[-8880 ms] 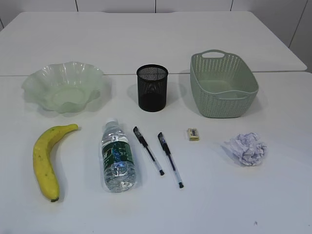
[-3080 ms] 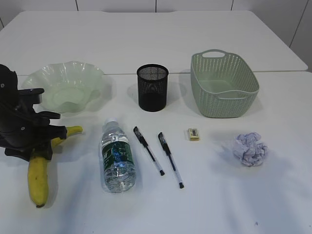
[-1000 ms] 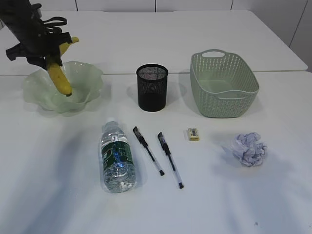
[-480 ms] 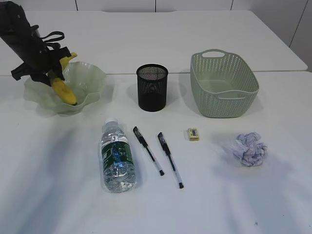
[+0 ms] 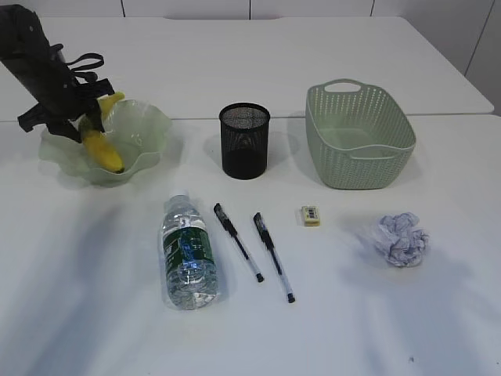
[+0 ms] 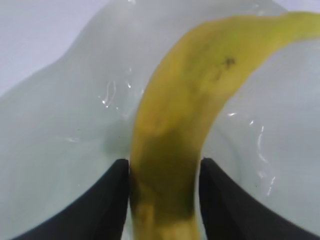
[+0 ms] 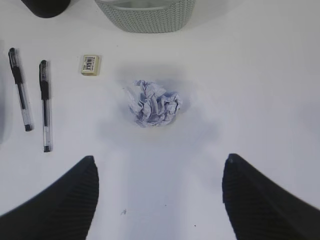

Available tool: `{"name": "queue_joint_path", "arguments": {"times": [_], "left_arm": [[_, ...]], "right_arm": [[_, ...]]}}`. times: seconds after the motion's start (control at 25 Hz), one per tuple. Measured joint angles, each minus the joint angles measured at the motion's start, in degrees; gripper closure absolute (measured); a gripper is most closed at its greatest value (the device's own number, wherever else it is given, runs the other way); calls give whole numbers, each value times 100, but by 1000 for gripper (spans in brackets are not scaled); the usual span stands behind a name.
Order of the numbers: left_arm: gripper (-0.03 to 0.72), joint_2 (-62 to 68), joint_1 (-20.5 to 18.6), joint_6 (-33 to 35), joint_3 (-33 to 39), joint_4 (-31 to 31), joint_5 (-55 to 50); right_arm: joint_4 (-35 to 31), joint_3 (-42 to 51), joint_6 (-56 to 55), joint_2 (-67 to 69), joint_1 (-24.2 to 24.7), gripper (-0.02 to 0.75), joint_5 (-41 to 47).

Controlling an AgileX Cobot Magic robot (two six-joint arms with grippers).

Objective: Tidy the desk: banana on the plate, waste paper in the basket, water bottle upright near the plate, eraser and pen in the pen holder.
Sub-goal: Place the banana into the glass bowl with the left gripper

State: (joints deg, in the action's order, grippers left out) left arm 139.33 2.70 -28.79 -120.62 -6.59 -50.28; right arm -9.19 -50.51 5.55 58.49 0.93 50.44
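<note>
Left claw [image 6: 162,200] clamped on long curved yellow banana [image 5: 102,145], lowered into translucent pale green ruffled plate [image 5: 149,129]. Right claw [image 7: 160,195] spread wide above crumpled white waste paper [image 7: 152,103] on white desk [image 5: 352,313].

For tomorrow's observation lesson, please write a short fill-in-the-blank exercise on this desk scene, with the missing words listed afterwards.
1. The curved yellow banana lies in the wavy pale green ____.
2. The clear plastic water bottle with the green label lies on its ____.
3. Between that bottle and the small yellow eraser lie ____ pens.
4. The crumpled white paper ball sits ____ the sage-green woven-look basket.

Missing words: plate; side; two; outside
</note>
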Motion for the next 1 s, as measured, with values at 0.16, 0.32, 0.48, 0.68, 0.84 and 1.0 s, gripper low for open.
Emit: {"name": "queue_joint_path", "arguments": {"times": [0.16,0.32,0.48,0.68,0.84,1.0], "left_arm": [[273,0,0,0,-11,3,-40],[246,0,0,0,-11,13,-208],[244,-22,0,0,-118,1,-472],[244,-137,0,17,-883,1,-1296],[244,-178,32,436,-1554,23,-1958],[244,-504,240,948,-1676,217,-2060]], "right_arm": [[0,0,0,0,0,167,0],[0,0,0,0,0,167,2],[0,0,0,0,0,167,39],[0,0,0,0,0,167,64],[0,0,0,0,0,167,127],[0,0,0,0,0,167,211]]}}
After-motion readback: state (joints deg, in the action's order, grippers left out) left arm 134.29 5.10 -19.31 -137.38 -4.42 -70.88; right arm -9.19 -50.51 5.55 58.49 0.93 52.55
